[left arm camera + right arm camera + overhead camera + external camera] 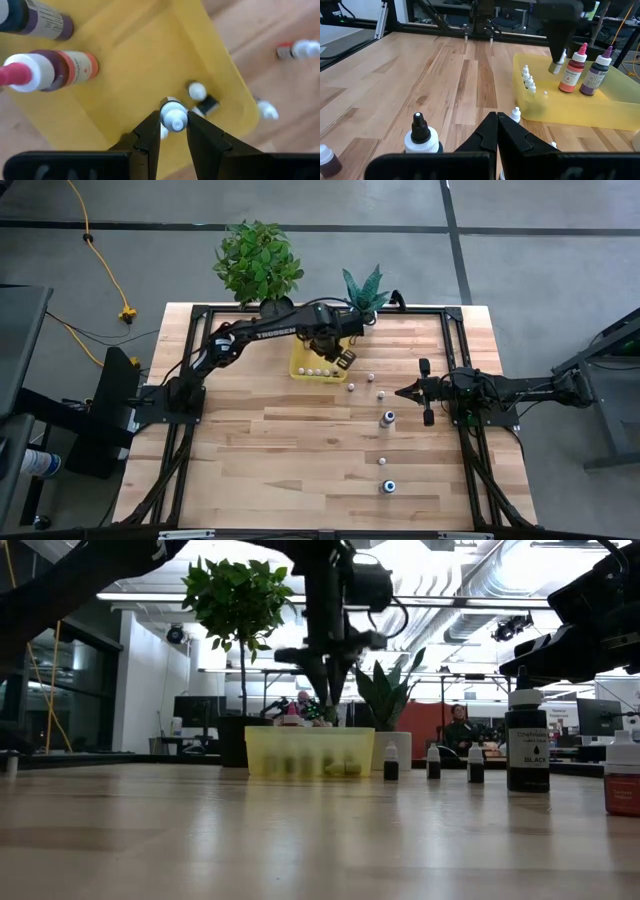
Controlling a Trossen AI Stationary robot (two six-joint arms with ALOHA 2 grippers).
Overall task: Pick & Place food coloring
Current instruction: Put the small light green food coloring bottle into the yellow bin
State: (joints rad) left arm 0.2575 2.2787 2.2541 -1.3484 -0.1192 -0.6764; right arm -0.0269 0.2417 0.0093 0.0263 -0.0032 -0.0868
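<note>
My left gripper hangs over the yellow tray at the table's far middle, shut on one small white-capped food coloring bottle. A red bottle and a purple one stand in the tray, with a row of tiny bottles at one wall. Several more food coloring bottles stand loose on the wood to the tray's right and nearer. My right gripper waits shut at the right, level with the table. My left gripper pinches the small bottle by its white cap between its two fingertips. The fingers come from above, pointing down. The bottle stays upright, cap up, lifted clear above the tray's floor.
Two potted plants stand at the table's far edge behind the tray. A larger black bottle and one with a white top stand on the right half. Bare wood lies on the near left.
</note>
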